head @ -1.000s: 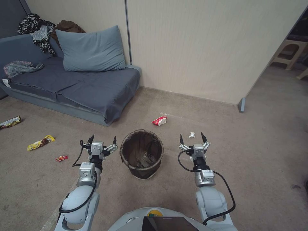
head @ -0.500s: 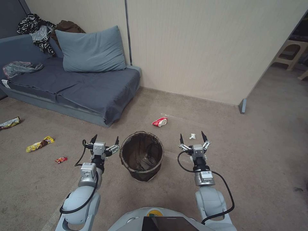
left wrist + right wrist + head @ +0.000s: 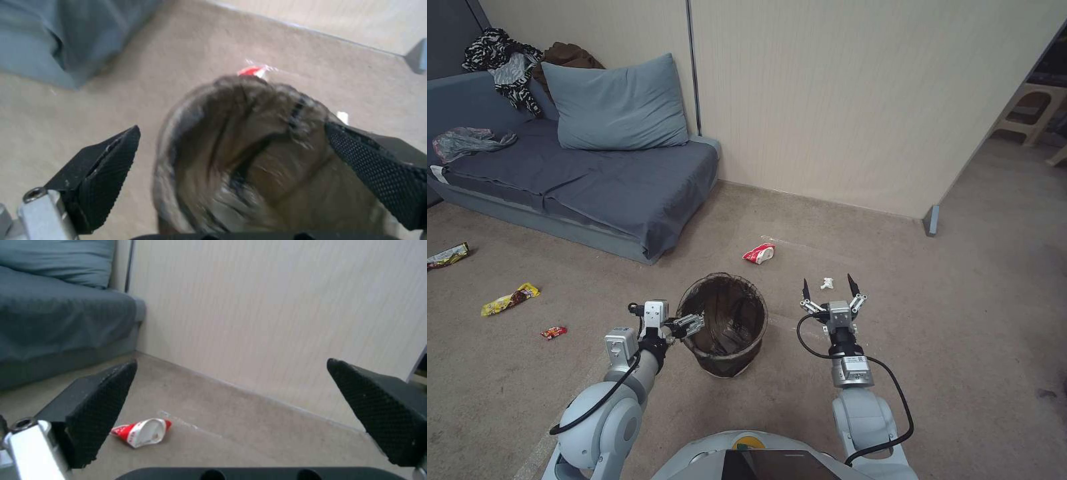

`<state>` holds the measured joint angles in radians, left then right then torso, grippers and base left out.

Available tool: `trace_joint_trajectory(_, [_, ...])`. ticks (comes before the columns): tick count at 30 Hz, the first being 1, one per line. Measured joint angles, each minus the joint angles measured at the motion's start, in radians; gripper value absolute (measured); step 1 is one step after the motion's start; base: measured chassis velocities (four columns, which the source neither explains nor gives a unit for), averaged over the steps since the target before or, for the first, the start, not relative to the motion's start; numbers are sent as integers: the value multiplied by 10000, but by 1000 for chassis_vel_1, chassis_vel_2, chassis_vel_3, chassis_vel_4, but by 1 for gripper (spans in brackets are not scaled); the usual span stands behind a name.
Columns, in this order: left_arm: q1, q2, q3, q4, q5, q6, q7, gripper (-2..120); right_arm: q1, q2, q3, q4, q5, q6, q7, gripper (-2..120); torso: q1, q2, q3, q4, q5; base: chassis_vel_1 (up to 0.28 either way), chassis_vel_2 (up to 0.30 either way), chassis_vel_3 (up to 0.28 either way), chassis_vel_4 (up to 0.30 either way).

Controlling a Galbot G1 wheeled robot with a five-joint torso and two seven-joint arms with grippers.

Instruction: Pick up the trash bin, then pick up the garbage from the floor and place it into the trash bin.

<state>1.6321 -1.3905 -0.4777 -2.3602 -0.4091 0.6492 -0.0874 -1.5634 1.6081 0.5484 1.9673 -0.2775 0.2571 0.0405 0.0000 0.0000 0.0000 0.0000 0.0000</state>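
The left gripper [image 3: 688, 325], fingers spread, moves toward the near rim of the trash bin [image 3: 722, 325] to lift it; the right gripper [image 3: 829, 289] waits open beside the bin.

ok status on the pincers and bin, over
Left pincer open, approaching trash bin rim. Right pincer open, clear beside it. Bin upright on floor. Nothing blocking.

Since the earlier frames, the left gripper [image 3: 689, 325] turns inward and moves toward the trash bin [image 3: 722, 325], its spread jaws not yet around the bin's near-left rim.
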Motion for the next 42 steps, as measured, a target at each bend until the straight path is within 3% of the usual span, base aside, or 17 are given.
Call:
trace_joint_trajectory(3, [-147,-18,70,212,-466,309,-355,100,-18,0,-2,15,13,3,0,100,0,0,0,0,-1,0,0,0,0])
trace_joint_trajectory(11, [-429,-206,124,843,-499,331,-924,100,-115,0,30,54,43,74,0,100,0,0,0,0,0,0,0,0,0])
trace_joint_trajectory(34, [-885,-582,-4,2234,-655,188,-1224,99,-142,0,-29,6,19,120,-51,100,0,0,0,0,0,0,0,0,0])
trace_joint_trajectory(42, [-940,-729,21,2725,-1269,298,-1532,65,-163,0,-59,-5,18,167,-75,100,0,0,0,0,-1,0,0,0,0])
